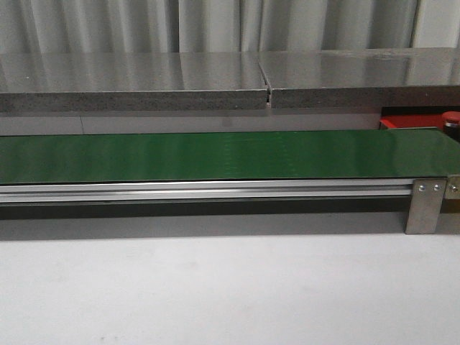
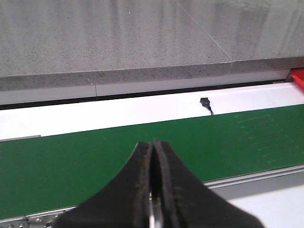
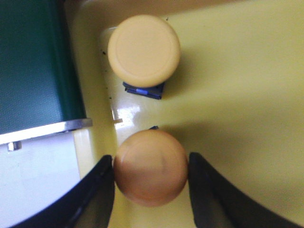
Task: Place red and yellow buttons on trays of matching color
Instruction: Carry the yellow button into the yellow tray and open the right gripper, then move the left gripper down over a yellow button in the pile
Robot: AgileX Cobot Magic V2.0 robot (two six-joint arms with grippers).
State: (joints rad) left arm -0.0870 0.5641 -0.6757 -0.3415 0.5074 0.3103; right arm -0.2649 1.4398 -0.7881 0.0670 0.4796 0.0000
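— Across the front view, what shows?
— Green belt (image 1: 215, 158); at far right a red tray (image 1: 410, 122) with a red button (image 1: 451, 119).
— Left wrist?
— Left gripper (image 2: 153, 190) pressed together, empty, over the belt.
— Right wrist?
— Right gripper (image 3: 151, 168) open around a yellow button (image 3: 150, 173) over the yellow tray (image 3: 237, 95), beside a second yellow button (image 3: 143, 50).

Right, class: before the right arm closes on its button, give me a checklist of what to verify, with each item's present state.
1. Right gripper around a yellow button: ok.
2. Button over the yellow tray: ok.
3. Clear of the other yellow button: ok, a gap shows.
4. Button resting on the tray floor: cannot tell.
5. Left gripper shut and empty above the green belt: ok.
6. Red button by the red tray, whether on it: cannot tell.
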